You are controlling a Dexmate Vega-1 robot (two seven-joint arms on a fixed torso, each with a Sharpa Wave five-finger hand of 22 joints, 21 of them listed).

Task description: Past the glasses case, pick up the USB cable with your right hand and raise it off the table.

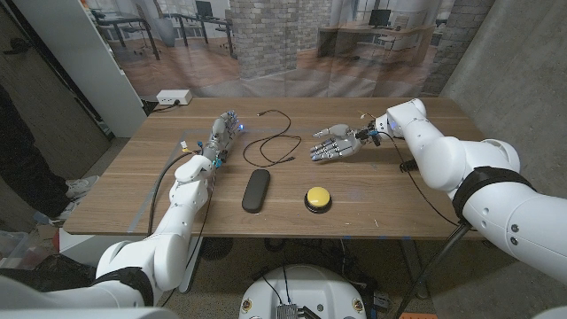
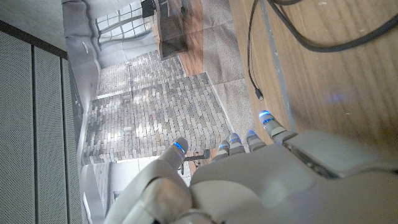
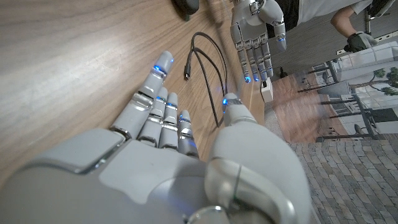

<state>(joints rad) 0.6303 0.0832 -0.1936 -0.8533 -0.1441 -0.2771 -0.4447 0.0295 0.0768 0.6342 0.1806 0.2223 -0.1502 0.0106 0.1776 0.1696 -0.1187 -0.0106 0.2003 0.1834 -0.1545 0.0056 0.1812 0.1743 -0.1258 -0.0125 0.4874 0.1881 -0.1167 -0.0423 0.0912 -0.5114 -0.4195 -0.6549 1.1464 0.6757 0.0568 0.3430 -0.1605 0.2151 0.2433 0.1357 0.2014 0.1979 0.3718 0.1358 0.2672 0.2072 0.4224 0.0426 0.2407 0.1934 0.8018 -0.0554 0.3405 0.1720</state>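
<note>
The right robot hand (image 1: pixel 333 143) is held open, gripping nothing; the USB cable (image 1: pixel 270 146) is seen just beyond its fingertips, looped lengthwise toward the left robot hand (image 1: pixel 221 133).

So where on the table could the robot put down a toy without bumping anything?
The near right corner of the table, past the yellow button, is bare wood. So is the near left part, left of the left arm. The middle is crowded: the cable loops between the left hand and right hand, with the black case just in front.
</note>
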